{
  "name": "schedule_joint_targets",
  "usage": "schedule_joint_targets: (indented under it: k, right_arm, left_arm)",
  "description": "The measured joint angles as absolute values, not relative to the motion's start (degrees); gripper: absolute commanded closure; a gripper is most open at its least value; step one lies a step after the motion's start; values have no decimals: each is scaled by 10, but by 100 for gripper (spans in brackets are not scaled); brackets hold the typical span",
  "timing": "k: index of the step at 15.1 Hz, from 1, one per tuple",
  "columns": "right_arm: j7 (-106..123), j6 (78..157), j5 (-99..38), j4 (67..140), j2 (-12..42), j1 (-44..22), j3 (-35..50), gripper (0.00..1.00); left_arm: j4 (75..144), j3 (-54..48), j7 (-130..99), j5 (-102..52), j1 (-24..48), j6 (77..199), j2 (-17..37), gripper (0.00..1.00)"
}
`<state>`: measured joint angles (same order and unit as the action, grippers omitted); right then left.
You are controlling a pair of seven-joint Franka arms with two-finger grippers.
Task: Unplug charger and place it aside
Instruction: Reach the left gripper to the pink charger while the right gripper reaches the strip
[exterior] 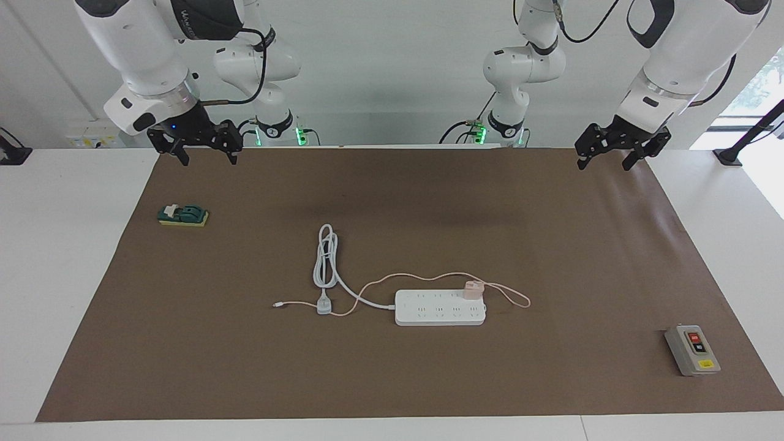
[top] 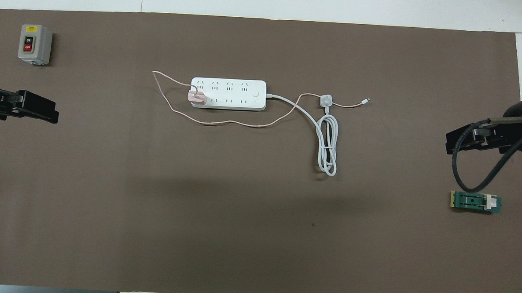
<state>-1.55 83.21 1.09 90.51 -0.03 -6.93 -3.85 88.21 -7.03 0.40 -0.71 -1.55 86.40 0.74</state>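
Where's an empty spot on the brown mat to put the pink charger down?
The wide bare stretch of mat nearer the robots than the power strip is free. It's crowded around the charger, its pink cable and the coiled white cord.

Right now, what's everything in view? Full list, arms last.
charger: 1, pale pink, plugged into the power strip at its left-arm end; thin pink cable trails across the mat
power strip: 1, white, mid-mat
strip's cord: 1, white, coiled, with pale grey plug, toward the right arm's end
switch box: 1, grey, red and black buttons, left arm's end, farther from the robots
green block: 1, green on yellow, right arm's end, nearer the robots
mat: 1, brown
left gripper: open, waiting over the mat's edge
right gripper: open, waiting likewise
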Motion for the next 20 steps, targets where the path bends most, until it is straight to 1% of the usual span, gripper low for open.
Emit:
schedule_joint_targets:
  k: [7,10,11,13,16,18,20]
  right_arm:
    - [-16,843,11,905,0,-69,-38,0]
    - [-16,871,11,907,0,-66,-38,0]
    - [-16,892,11,907,0,-62,-38,0]
    - [-16,936,11,909,2,-50,-38,0]
    - [-49,932,-3,914,7,-42,-37,0]
    - [-161,932,-11,916,14,-59,-32,0]
    - [-278,932,-32,917,26,-90,-28,0]
  left_arm:
    - [882,-70,4,-7,-15,864,7,0]
    - [882,-72,-14,-7,-15,864,10,0]
    - [882,-74,-32,-7,-15,864,13,0]
    - [882,-79,-91,-8,-8,880,27,0]
    - [882,-84,-223,-8,39,931,56,0]
    - [882,-86,-328,-7,71,954,77,0]
    - [882,-86,-428,-7,91,965,95,0]
